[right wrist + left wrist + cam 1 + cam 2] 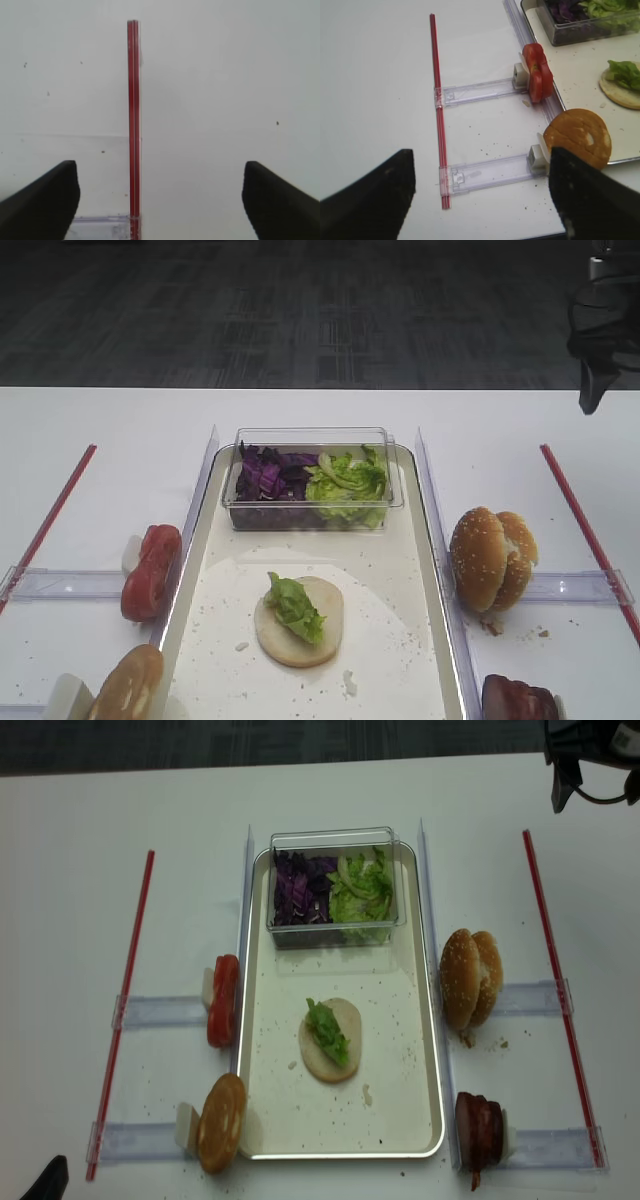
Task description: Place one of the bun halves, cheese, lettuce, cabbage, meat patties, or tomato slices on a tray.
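On the cream tray lies a pale flat bun round with a lettuce piece on top. More lettuce and purple cabbage fill a clear tub at the tray's far end. Tomato slices and a toasted bun half stand left of the tray. Seeded bun halves and meat patties stand to its right. Cheese is out of view. My right gripper hangs open and empty over the far right table. My left gripper is open and empty near the front left.
Red rods run along both sides of the table, joined to clear plastic rails that carry the ingredient holders. Clear upright strips flank the tray. Crumbs speckle the tray and the table.
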Controlling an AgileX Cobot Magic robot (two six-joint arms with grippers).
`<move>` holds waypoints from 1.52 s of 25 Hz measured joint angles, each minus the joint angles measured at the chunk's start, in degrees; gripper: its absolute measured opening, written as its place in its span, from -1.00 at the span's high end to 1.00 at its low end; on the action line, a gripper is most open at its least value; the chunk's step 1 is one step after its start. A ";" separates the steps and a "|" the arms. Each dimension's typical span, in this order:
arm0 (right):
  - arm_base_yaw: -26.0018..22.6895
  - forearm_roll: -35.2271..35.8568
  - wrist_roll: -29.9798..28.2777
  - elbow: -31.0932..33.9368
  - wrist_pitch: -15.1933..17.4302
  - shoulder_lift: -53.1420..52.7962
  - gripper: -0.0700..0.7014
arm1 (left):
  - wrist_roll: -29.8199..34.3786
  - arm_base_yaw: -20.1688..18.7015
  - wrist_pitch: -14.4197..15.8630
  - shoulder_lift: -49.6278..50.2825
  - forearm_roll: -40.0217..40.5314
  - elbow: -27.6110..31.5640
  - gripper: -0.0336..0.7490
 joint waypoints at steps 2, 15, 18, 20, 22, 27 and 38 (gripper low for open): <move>0.00 0.00 0.00 2.55 0.00 -1.40 -0.91 | 0.00 0.00 0.00 0.00 0.00 0.00 -0.39; 0.00 0.00 0.00 21.36 -0.11 -20.58 -0.91 | 0.00 0.00 0.00 0.00 0.00 0.00 -0.39; 0.00 0.00 0.00 26.03 -0.11 -28.07 -0.91 | 0.00 0.00 0.00 0.00 0.00 0.00 -0.39; 0.00 0.00 0.00 28.85 -0.43 -33.52 -0.91 | 0.00 0.00 0.00 0.00 0.00 0.00 -0.39; 0.00 0.00 0.00 31.87 -0.62 -38.39 -0.91 | 0.00 0.00 0.00 0.00 0.00 0.00 -0.39; 0.00 0.00 0.00 39.35 -0.77 -49.80 -0.91 | 0.00 0.00 0.00 0.00 0.00 0.00 -0.39; 0.00 0.10 0.00 60.32 -7.04 -72.73 -0.86 | 0.00 0.00 0.00 0.00 0.00 0.00 -0.39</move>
